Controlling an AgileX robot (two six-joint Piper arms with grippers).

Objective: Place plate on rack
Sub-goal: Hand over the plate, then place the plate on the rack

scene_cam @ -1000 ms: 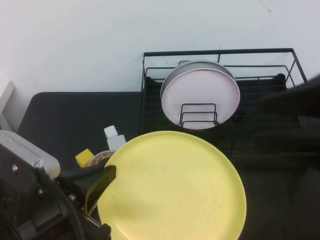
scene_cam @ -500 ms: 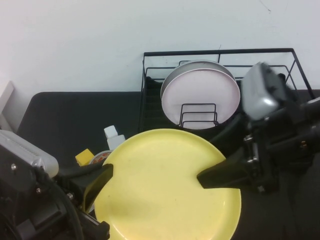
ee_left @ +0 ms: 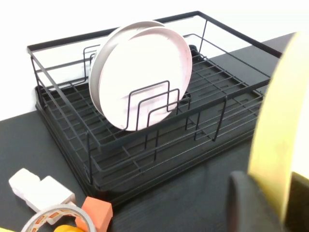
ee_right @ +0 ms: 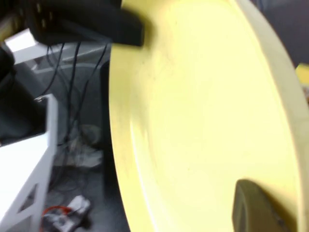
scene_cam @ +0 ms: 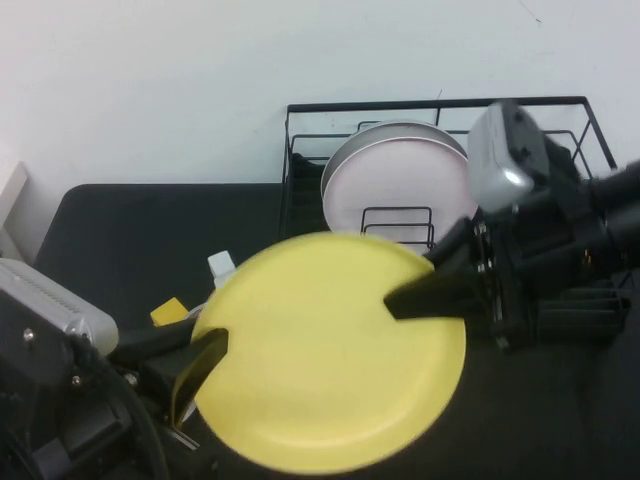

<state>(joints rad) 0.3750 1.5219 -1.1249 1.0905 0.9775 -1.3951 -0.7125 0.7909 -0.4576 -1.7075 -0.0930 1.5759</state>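
The yellow plate (scene_cam: 320, 350) hangs in the air in front of the black wire rack (scene_cam: 440, 103), with a gripper at each side. My left gripper (scene_cam: 205, 365) is opening at the plate's left rim; in the left wrist view the rim (ee_left: 275, 125) stands edge-on between the jaws of that gripper (ee_left: 270, 193). My right gripper (scene_cam: 400, 300) is shut on the plate's right rim, with one finger lying across the plate's face. In the right wrist view the plate (ee_right: 203, 121) fills the frame, with one of my fingers (ee_right: 256, 203) on it. The rack (ee_left: 217, 82) lies beyond.
A pale pink plate (scene_cam: 400, 190) stands upright in the rack's wire loops, also seen from the left wrist (ee_left: 145, 72). White blocks, a yellow block (scene_cam: 168, 312), an orange block (ee_left: 96, 212) and a tape roll (ee_left: 48, 220) lie on the black mat left of the rack.
My right arm swung in from the right and took the plate's right rim. The plate has since stayed about where it was, with both grippers on it.
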